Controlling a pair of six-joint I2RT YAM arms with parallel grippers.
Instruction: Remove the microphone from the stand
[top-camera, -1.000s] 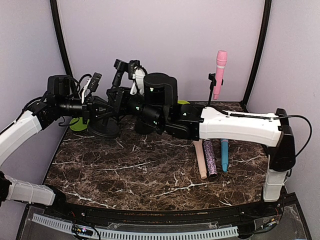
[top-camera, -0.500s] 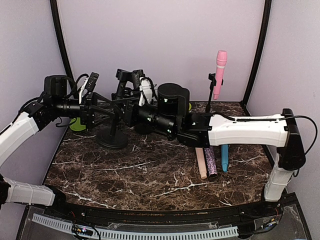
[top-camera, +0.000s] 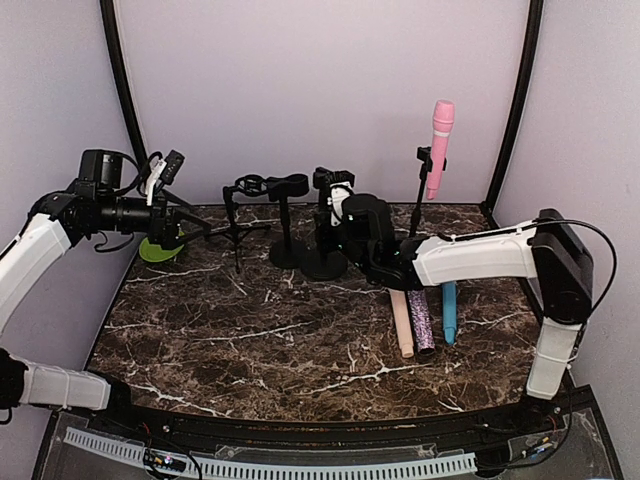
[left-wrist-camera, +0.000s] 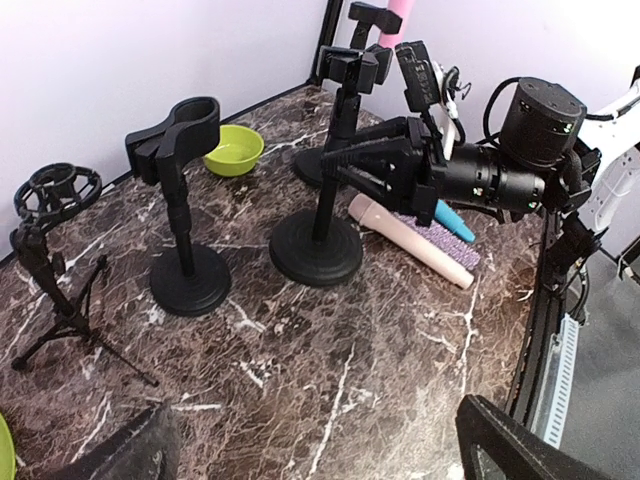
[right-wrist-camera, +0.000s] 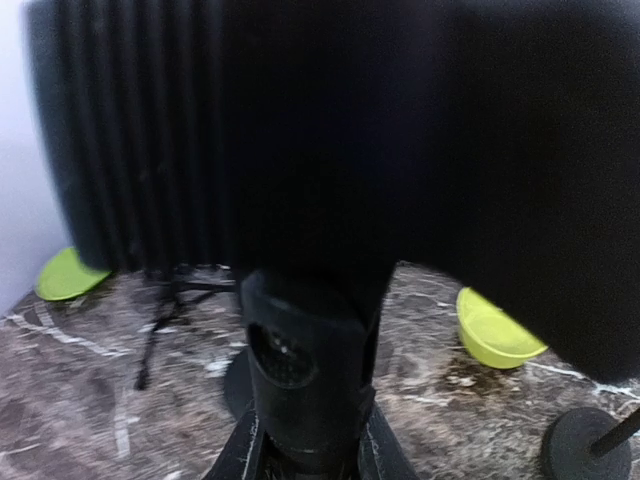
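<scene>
The left arm comes in from the left side, with its forearm raised above the marble table (top-camera: 250, 340) and pointing toward the middle. The left gripper (left-wrist-camera: 315, 440) has its fingers wide apart, and we see nothing between them.

The right arm reaches from the right edge across the table to the centre. The right gripper (left-wrist-camera: 360, 165) is clamped on the post of the round-base stand (left-wrist-camera: 315, 250), which is upright. In the right wrist view we see black parts very close, and behind them the marble table with two yellow-green bowls and other stands.

The pink microphone (top-camera: 441, 140) is at the back right of the table, close to the wall. It sits in the clip of the thin stand (top-camera: 421, 185), almost upright, with the wider head on top. It is pink all over. It is well apart from both grippers, and neither one touches it.

Three loose microphones (top-camera: 421, 318) lie side by side on the table, just under the right forearm.
</scene>
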